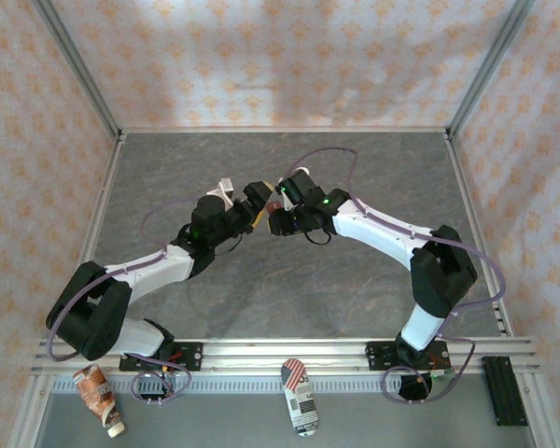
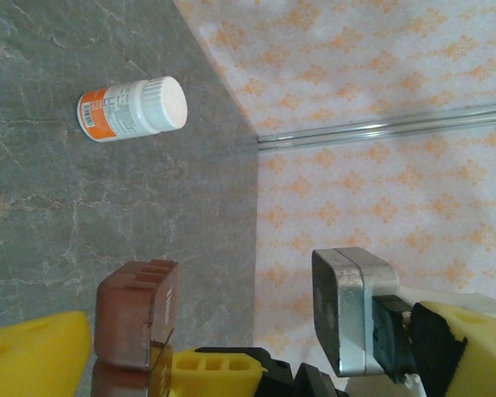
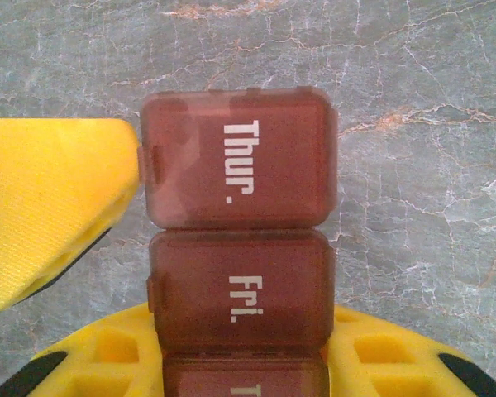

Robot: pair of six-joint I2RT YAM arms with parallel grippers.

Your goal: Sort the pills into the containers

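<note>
The containers are a dark red-brown strip with shut lids marked "Thur." and "Fri."; the strip's end also appears in the left wrist view. My right gripper is shut on the strip's lower part, with a yellow finger on each side. It holds the strip near the table's middle. My left gripper is open, and one of its yellow fingertips touches the tab of the "Thur." lid. A white bottle with an orange label stands upright beyond. The pills are hidden.
The grey stone-look table is boxed in by patterned walls. In front of the metal rail lie a brown-and-white tube, a flag-patterned bottle and a black strip.
</note>
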